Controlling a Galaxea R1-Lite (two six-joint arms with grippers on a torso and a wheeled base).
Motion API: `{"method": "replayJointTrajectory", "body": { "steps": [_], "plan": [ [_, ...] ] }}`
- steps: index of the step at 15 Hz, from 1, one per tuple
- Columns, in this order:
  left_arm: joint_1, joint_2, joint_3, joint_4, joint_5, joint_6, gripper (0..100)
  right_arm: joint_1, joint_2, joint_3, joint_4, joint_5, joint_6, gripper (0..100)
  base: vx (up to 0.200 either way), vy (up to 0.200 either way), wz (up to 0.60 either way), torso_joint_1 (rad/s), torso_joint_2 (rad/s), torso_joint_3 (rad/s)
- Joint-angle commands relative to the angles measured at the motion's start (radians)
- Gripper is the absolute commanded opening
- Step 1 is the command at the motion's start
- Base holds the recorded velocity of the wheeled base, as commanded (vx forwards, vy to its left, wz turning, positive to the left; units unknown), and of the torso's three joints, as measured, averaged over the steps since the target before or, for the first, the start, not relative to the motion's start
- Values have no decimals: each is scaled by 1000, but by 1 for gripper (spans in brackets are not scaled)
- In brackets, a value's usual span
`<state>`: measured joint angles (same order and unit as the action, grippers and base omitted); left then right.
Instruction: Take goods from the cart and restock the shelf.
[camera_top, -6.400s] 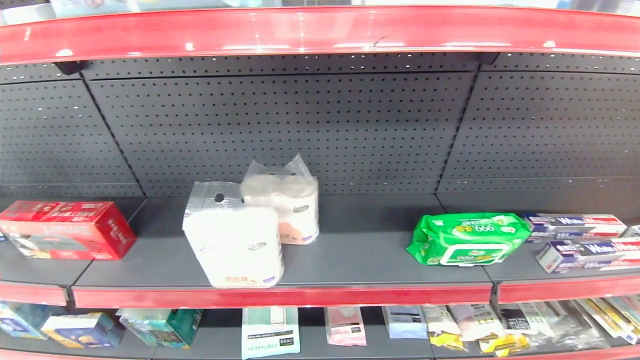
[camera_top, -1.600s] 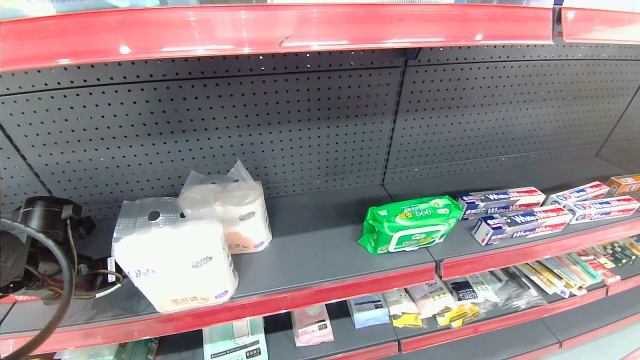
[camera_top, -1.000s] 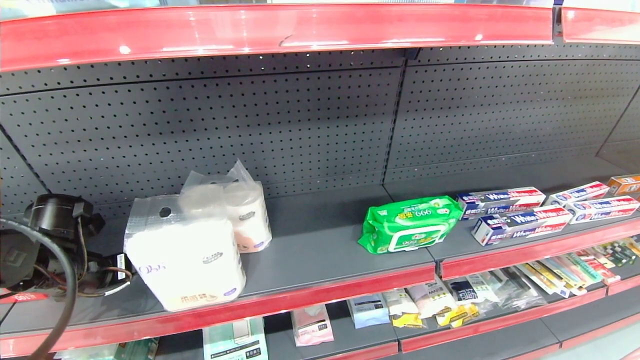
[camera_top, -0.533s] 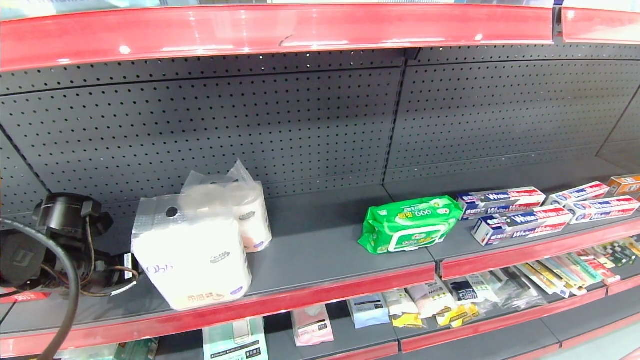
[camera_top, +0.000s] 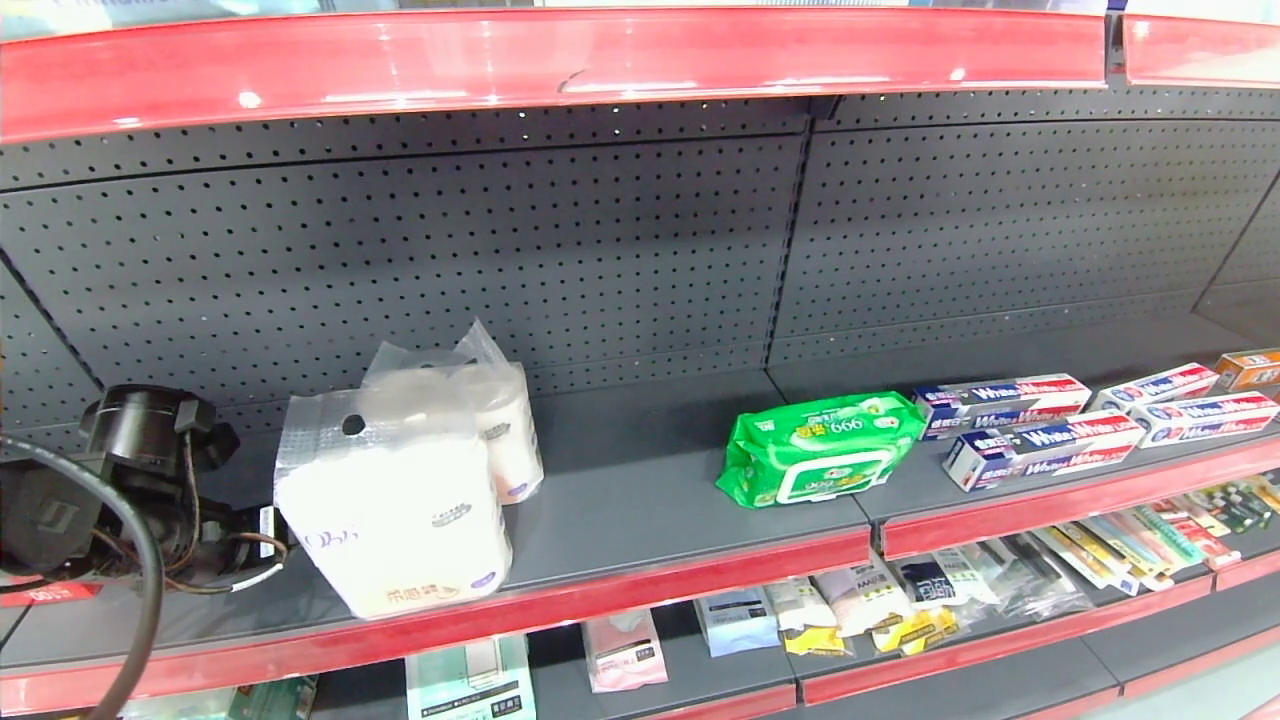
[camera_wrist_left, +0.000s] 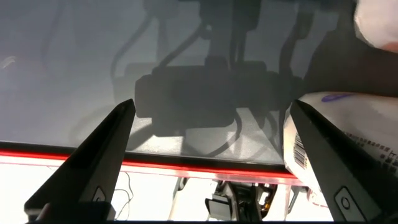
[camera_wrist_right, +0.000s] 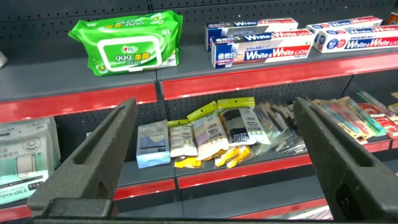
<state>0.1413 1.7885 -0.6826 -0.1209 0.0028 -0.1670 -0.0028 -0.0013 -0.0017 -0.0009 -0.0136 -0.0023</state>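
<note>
Within the last second or two the white tissue pack (camera_top: 395, 510) has been pushed sideways along the shelf (camera_top: 650, 500) by the left tool (camera_wrist_left: 211, 106) — spread, nothing pinched, the pack against one finger — so placing is judged nearly done. The pack stands upright at the shelf's front lip — soft, film-wrapped, with a punched flap — partly before the toilet-roll pack (camera_top: 505, 420). The right tool (camera_wrist_right: 216, 106) is spread and empty.

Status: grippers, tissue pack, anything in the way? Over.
Left gripper open, empty, beside front tissue pack on shelf. Right gripper open, empty. Roll pack close behind it.
</note>
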Motion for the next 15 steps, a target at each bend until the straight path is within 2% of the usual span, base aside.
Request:
{"method": "replayJointTrajectory", "body": {
  "steps": [1, 15],
  "plan": [
    [-8, -1, 0, 0, 0, 0, 100, 0, 1, 0, -1, 0, -1, 100, 0, 0, 0, 0, 0, 0],
    [-43, -1, -2, -3, 2, -2, 100, 0, 1, 0, -1, 0, -1, 100, 0, 0, 0, 0, 0, 0]
  ]
}}
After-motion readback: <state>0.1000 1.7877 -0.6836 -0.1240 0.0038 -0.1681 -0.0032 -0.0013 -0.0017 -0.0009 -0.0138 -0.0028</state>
